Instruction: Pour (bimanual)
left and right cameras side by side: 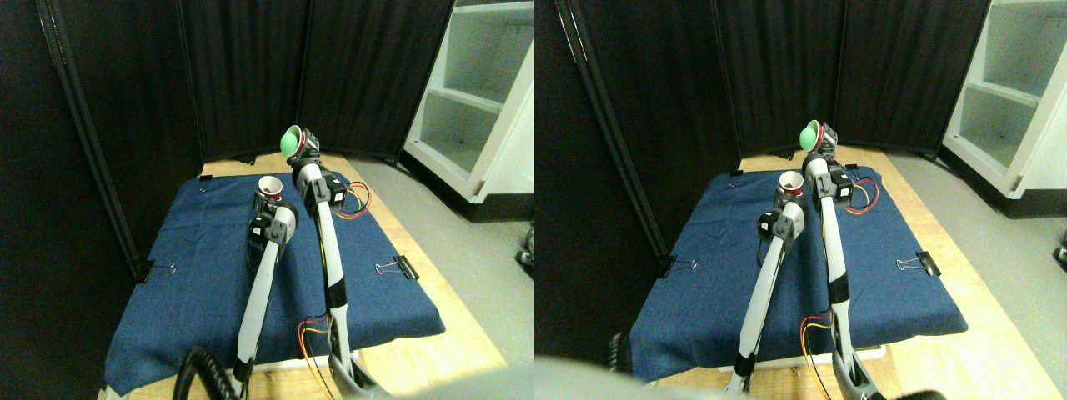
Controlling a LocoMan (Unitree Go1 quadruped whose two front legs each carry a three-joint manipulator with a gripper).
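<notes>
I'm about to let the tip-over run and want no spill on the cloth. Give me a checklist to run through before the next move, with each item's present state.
1. Left claw has the red paper cup with white inside: ok, cup upright.
2. Right claw has the tilted red cup with the green ball in its mouth: ok, raised.
3. Green-filled cup higher than the receiving cup: ok.
4. Its mouth directly over the receiving cup: not yet; both views show it off to the right.
5. Blue cloth clipped flat by black binder clips: ok.
</notes>
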